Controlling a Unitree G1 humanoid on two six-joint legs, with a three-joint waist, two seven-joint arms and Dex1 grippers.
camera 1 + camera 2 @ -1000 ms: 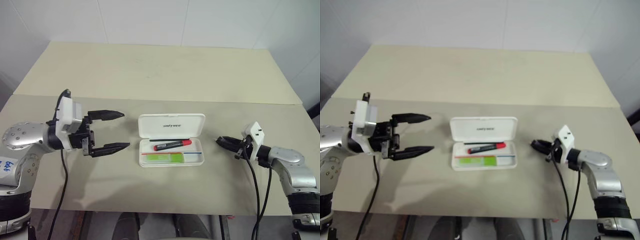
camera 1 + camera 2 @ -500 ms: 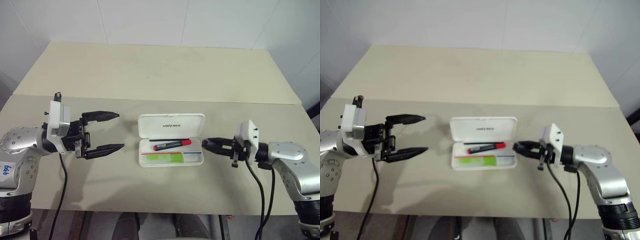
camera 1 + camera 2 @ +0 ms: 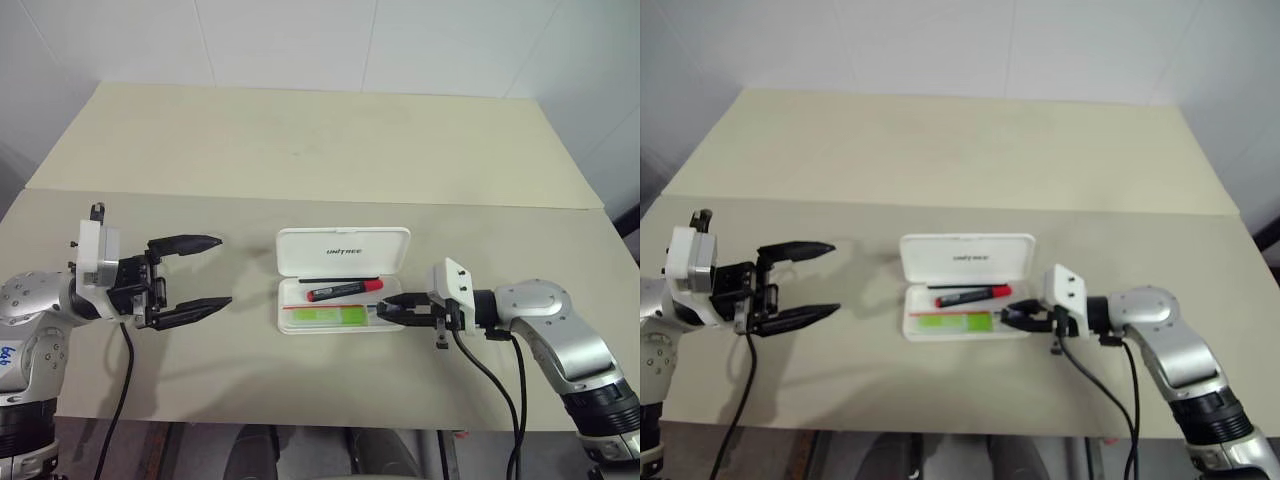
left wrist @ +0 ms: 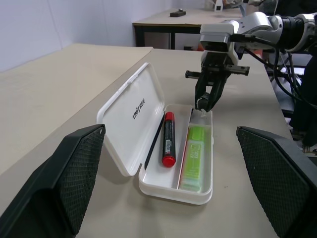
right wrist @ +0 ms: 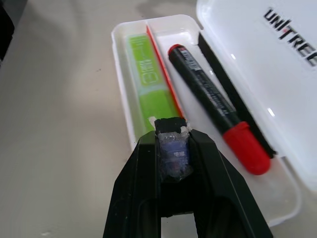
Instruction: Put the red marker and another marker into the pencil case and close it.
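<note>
Just ahead of my right gripper (image 3: 385,311), the pencil case (image 3: 343,252) lies open on the table (image 3: 320,150), its lid propped up at the far side with the UNITREE print facing me. That gripper is clenched on a small dark object (image 5: 172,151), its tips over the case's near-right corner. Inside the tray, the red marker (image 3: 345,290) lies in the compartment beyond the tips, and another marker (image 3: 327,315), the lime-green one, lies in the nearer compartment, right in front of them. My left gripper (image 3: 214,272) hangs released, fingers spread wide and grasping nothing, well clear of the case's other end.
</note>
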